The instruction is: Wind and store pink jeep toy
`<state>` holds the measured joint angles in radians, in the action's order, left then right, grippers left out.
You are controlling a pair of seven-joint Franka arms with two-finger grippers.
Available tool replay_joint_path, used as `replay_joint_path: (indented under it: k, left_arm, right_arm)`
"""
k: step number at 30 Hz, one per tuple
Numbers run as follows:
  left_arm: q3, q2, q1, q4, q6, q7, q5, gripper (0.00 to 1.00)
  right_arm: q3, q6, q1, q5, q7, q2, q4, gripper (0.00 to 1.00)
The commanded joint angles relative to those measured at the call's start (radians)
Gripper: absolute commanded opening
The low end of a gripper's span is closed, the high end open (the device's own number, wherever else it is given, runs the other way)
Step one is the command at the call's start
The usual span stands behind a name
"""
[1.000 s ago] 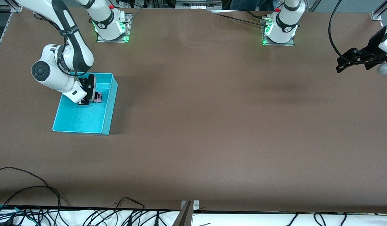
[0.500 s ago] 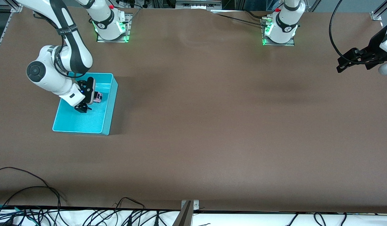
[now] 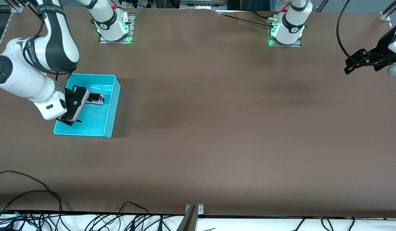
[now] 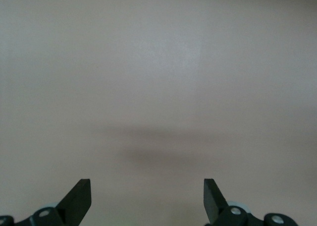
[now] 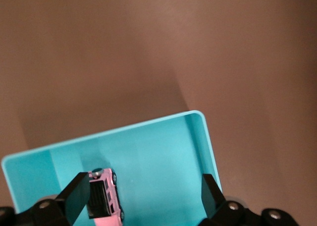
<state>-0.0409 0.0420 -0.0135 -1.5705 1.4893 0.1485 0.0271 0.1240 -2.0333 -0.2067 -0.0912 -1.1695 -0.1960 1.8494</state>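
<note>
**Pink jeep toy in the bin**

The pink jeep toy [image 3: 96, 99] sits inside the turquoise bin [image 3: 114, 106] on the table [image 3: 217, 128].

The right end effector [image 3: 68, 121] hangs over the bin, fingers spread, holding nothing. The left end effector [image 4: 146, 201] waits over its own end of the table, fingers apart and empty.

The jeep is pale pink, black-roofed, dark-wheeled.

High front view looks down across the whole brown table [image 3: 217, 128] toward both arm bases. Right wrist view looks down past its own spread end effector [image 5: 143, 196] into the turquoise bin [image 5: 163, 151], sharing with the front view the bin [image 3: 85, 126] and the pink jeep toy [image 3: 96, 98] [image 5: 105, 201]. Left wrist view faces only bare table [image 4: 158, 87] between its spread fingers [image 4: 79, 198].
</note>
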Motion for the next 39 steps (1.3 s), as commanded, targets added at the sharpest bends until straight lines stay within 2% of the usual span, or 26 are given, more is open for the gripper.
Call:
replay_joint_path:
  k: [1,11,17,23,39]
  left_arm:
    - [-0.001,0.002,0.0,0.01,-0.003,0.002,-0.012,1.0]
    - [-0.001,0.002,0.0,0.009,-0.004,0.003,-0.01,1.0]
    - [-0.001,0.002,0.0,0.009,-0.006,0.003,-0.007,1.0]
    - [-0.001,0.002,0.001,0.009,-0.006,0.003,-0.006,1.0]
    - [-0.001,0.002,0.001,0.01,-0.006,0.003,-0.004,1.0]
  right_arm:
    - [0.003,0.123,-0.022,-0.007,0.262,-0.062,-0.166,1.0]
    - [0.003,0.261,-0.022,-0.005,0.839,-0.066,-0.309,1.0]
    - [0.013,0.353,-0.014,0.013,1.033,-0.069,-0.387,1.0]
    - [0.014,0.398,-0.01,0.105,1.129,-0.066,-0.427,1.0]
    - [0.02,0.42,-0.022,0.103,1.13,-0.082,-0.417,1.0]
